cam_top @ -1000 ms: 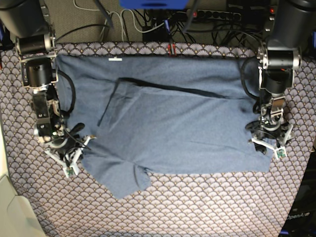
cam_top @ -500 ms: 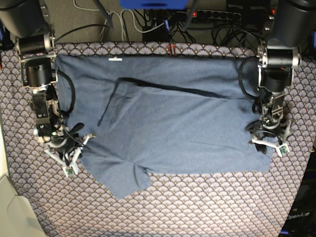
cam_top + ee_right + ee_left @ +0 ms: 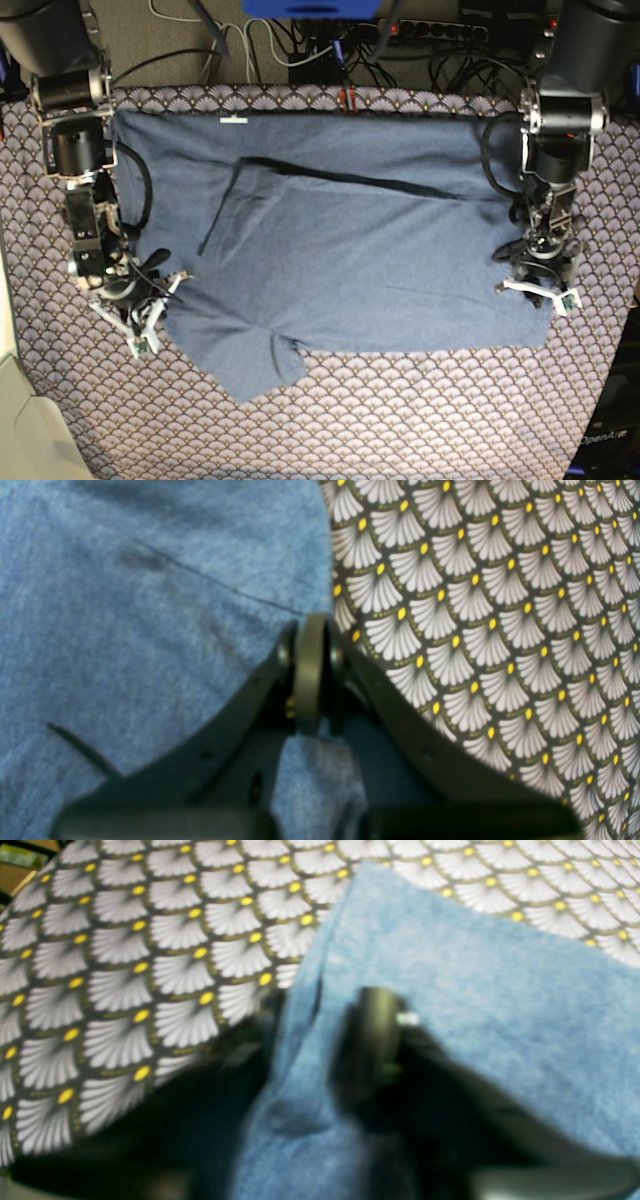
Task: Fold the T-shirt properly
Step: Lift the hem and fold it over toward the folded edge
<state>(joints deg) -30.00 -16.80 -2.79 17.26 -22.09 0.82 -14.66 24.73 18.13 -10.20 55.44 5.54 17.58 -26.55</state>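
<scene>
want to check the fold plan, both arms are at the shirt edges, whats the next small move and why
Probably lift both edges together and carry them toward the far edge. In the wrist views the right gripper looks shut on the T-shirt hem, and the left gripper is still closing on the blue cloth between its fingers. The shirt still lies spread out, with one fold line across it.

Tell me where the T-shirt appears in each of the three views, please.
Base view: the T-shirt is spread across the middle, between both arms.
Left wrist view: it fills the right and lower centre.
Right wrist view: it fills the left.
Shared landmark: the scallop-patterned tablecloth bordering the shirt's edge.
</scene>
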